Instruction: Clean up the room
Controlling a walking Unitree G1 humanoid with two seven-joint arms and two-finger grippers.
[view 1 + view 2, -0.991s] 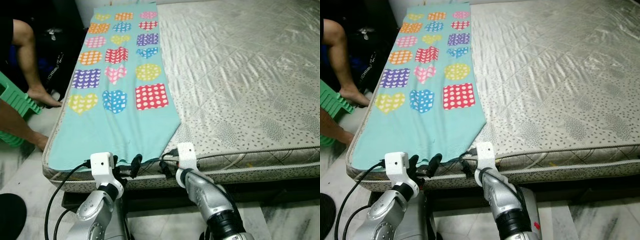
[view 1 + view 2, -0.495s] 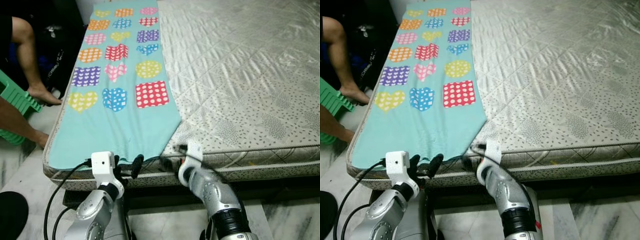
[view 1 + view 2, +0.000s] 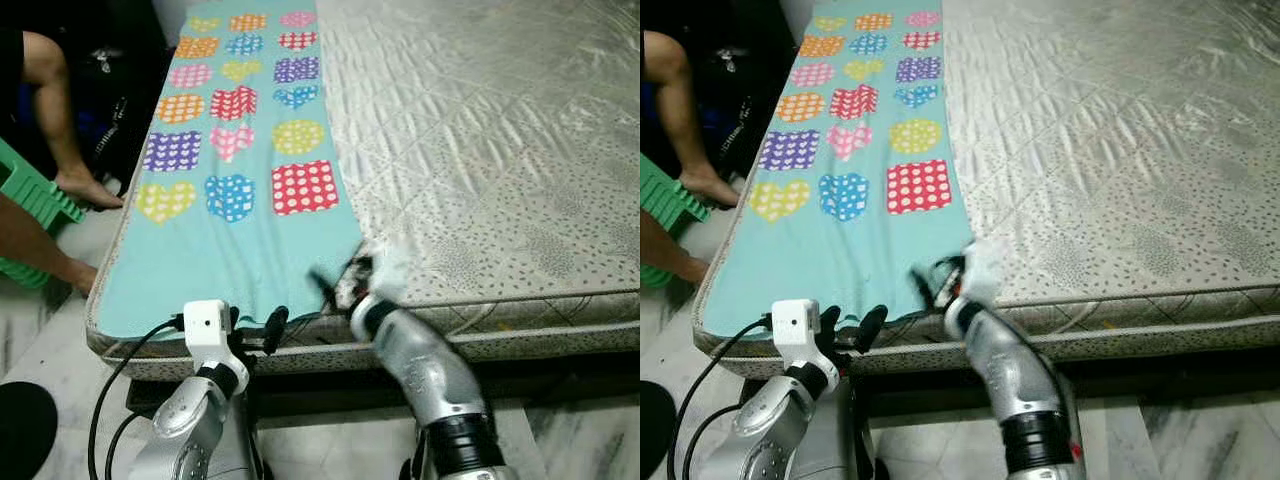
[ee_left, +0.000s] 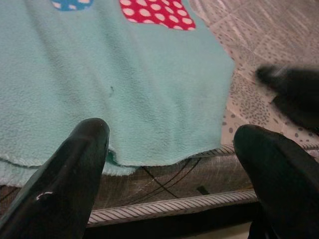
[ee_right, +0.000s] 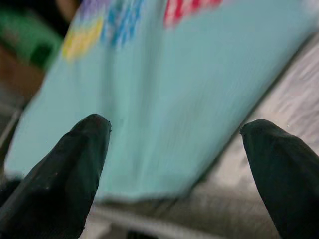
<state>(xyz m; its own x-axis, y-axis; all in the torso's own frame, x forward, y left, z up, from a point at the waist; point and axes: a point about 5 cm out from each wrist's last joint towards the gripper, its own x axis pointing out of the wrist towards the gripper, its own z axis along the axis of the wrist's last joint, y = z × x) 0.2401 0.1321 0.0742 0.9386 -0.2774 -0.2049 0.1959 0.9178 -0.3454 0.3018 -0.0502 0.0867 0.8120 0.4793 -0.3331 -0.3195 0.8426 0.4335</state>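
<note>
Blanket (image 3: 235, 190), teal w/ coloured hearts & dotted patches, lies flat along the robot's left strip of the mattress (image 3: 500, 150); its near hem runs over the mattress edge.

L gripper (image 3: 255, 322) sits at that near hem, jaws released wide. In the left wrist view the hem lies just ahead of and between the two fingers (image 4: 75, 174), not touched by them; mattress piping shows below the cloth.

R gripper (image 3: 335, 285) is up over the mattress edge at the blanket's near right corner, blurred. Jaws spread wide, nothing in them. Right wrist view: blanket spans the gap ahead of the fingers (image 5: 70, 164), bare mattress by the other finger; too smeared to tell whether either tip touches cloth.

Beyond the L gripper, off the bed's left side: a person's legs (image 3: 55, 120), bare foot on the floor, beside a green plastic thing (image 3: 30, 205).
</note>
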